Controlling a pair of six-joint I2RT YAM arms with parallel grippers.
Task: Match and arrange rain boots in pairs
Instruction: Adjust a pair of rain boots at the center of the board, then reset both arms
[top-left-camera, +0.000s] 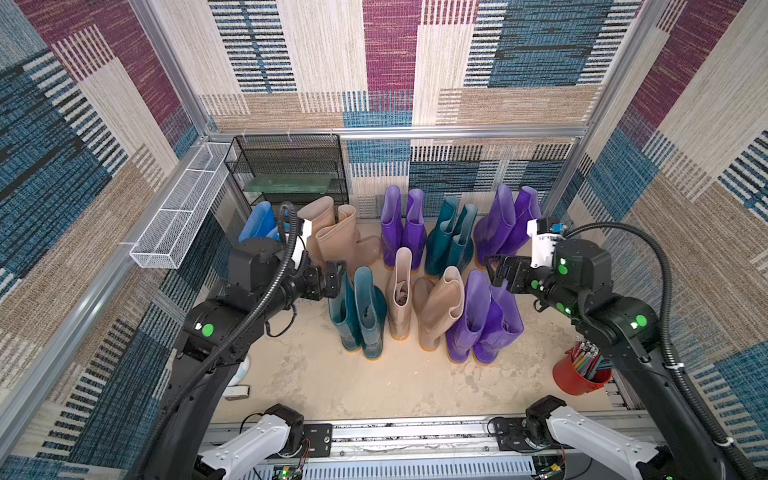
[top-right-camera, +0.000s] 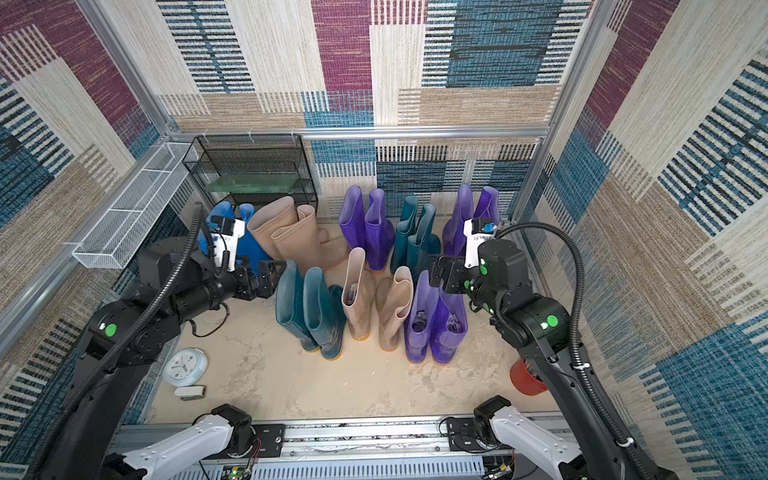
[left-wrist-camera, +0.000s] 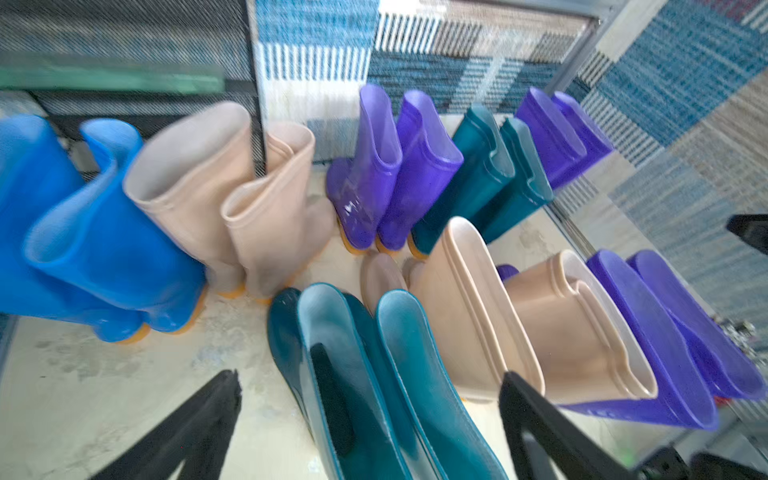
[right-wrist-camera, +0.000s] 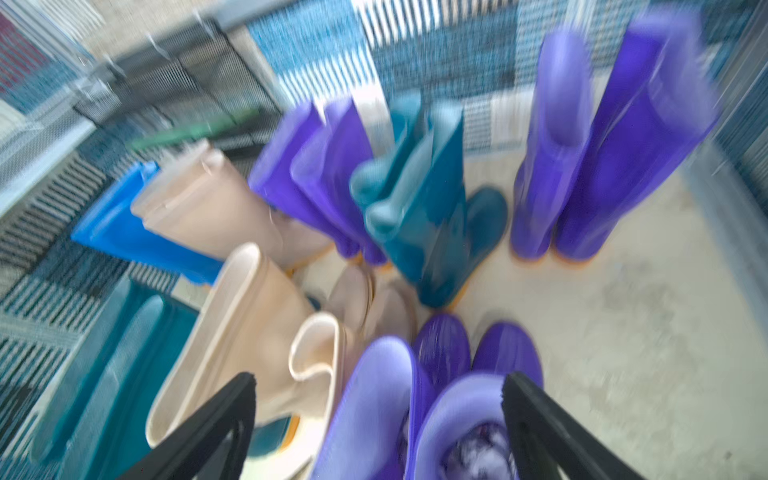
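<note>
On the floor (top-left-camera: 353, 386) a far row (top-left-camera: 392, 232) of five boot pairs runs side by side along the far wall. A near row (top-left-camera: 401, 303) of three pairs stands just before its middle and right part. A rack (top-left-camera: 286, 166) stands at the far left, behind the far row's left end. A basket (top-left-camera: 174, 216) hangs on the left wall, just left of the rack. A clock (top-right-camera: 185, 365) lies at the near left. A cup (top-left-camera: 575, 374) holding pencils (top-left-camera: 586, 357) sits at the near right.

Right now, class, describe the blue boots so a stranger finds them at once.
Find the black mesh rack in the back corner. Right in front of it stands the blue pair. Only it is bright blue, beside the beige pair.
</note>
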